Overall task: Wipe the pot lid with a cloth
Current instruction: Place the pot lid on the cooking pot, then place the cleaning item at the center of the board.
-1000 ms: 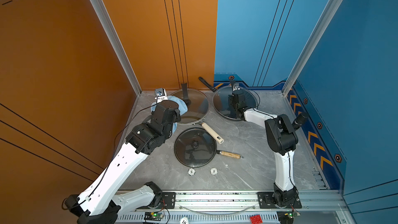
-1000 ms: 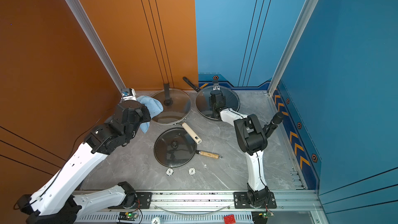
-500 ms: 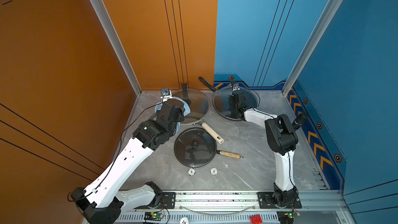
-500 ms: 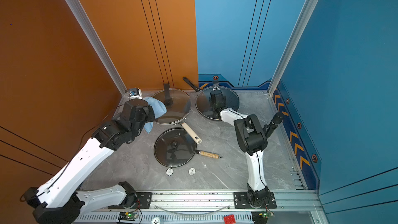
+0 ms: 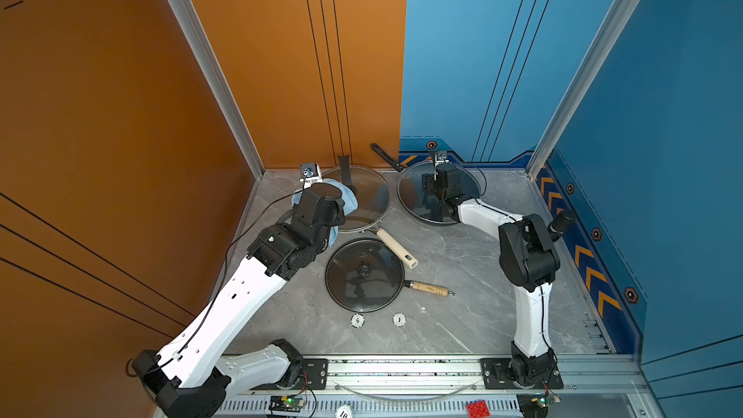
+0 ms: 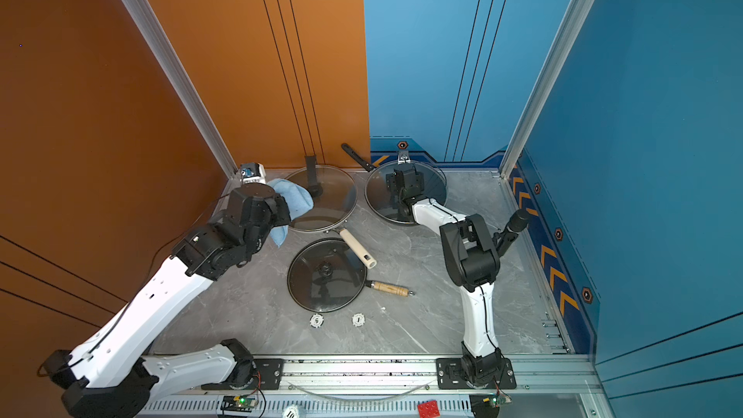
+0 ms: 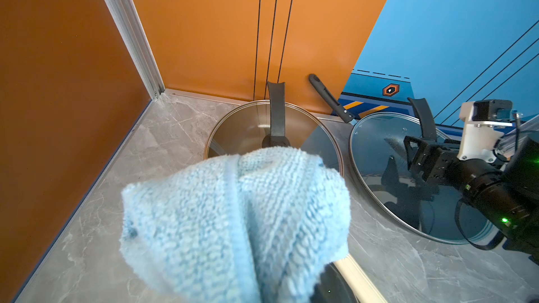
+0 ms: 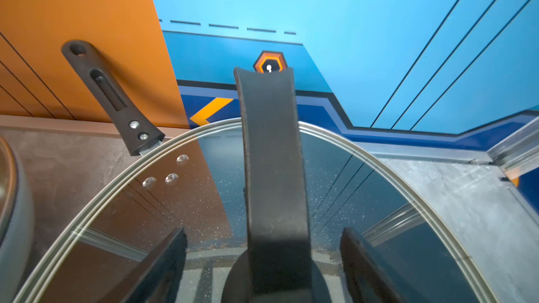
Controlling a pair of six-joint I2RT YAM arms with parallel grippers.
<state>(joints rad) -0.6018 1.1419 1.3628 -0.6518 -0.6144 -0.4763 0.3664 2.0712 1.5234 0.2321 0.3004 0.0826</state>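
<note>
Three lids lie in reach, and none shows as wiped. The left gripper [image 6: 283, 215] has its fingers buried in the cloth [image 7: 233, 220], closed on a bunched fold. The rest spills past the fingertips over the near rim of the left lid [image 5: 370, 199], though whether it touches the glass I cannot tell. The right gripper [image 8: 262, 230] stands wide open, one finger either side of the upright handle [image 8: 271, 155] of the right lid [image 8: 379, 199], clear of it on both sides and holding nothing. The front lid [image 5: 362, 283] lies behind both sets of fingers, toward the arm bases, with nothing on it. My reading: the cloth is in hand, so fetching is done; the rubbing is not yet done, or barely begun. Fine specks show on or under the right lid's glass beside the right fingers.
</note>
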